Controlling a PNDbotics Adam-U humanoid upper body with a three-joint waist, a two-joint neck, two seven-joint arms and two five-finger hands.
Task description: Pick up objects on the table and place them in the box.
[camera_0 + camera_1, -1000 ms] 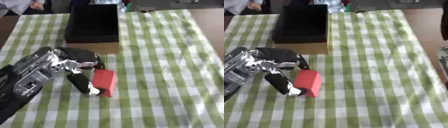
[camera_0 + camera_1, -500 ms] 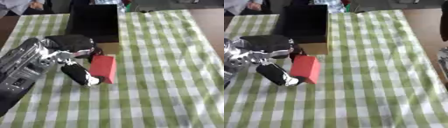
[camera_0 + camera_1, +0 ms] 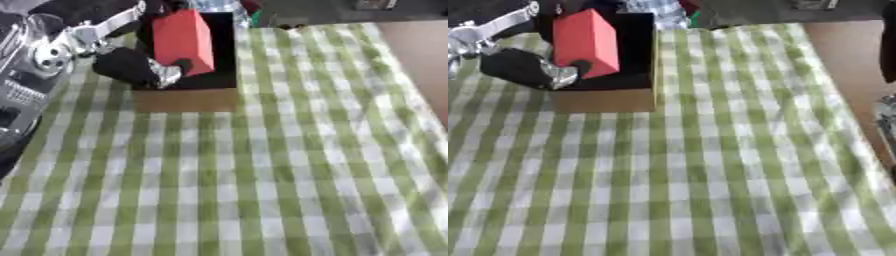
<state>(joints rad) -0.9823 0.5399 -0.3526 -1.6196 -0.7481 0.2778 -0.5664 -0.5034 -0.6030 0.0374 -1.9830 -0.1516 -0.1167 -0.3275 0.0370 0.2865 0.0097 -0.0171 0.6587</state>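
Carried up off the cloth [image 3: 262,165], red block [image 3: 182,41] now hangs over the open box [image 3: 223,60], pinched between left hand's [image 3: 131,65] thumb and fingers — placing step; next, I'd judge, lower and let go; right hand only partly seen.

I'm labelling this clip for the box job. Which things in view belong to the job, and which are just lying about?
Part of the job:
- red block, held over the box
- dark box
- left hand, curled round the block

Just there:
- green checked cloth
- green thing and a checked item behind the box
- bare brown tabletop at the right
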